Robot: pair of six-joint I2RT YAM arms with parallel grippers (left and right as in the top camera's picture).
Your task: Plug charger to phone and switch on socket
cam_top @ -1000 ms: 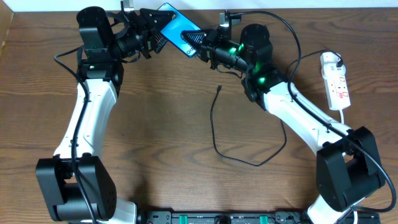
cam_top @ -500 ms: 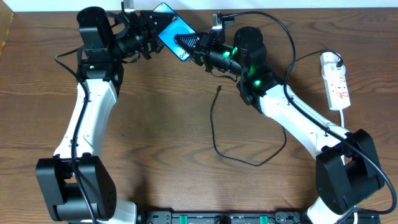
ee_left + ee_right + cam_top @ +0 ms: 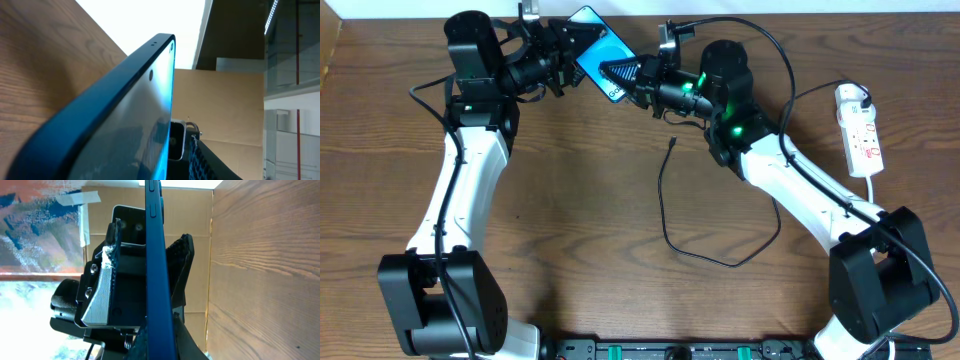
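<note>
phone (image 3: 605, 40) aloft at 12 o'clock over tabletop (image 3: 570, 220), long axis 11-to-5, screen upward | right pincer (image 3: 612, 80) clamped on its 5 o'clock end | left pincer (image 3: 575, 52) straddles the 11 o'clock end (clamped or not, cannot tell) | risk: phone drops if right releases before left bites

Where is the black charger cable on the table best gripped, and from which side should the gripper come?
Probably just behind the connector tip, from straight above, jaws across the cable. That end lies flat and free on the table, and the stretch behind it runs straight, with nothing beside it.
</note>
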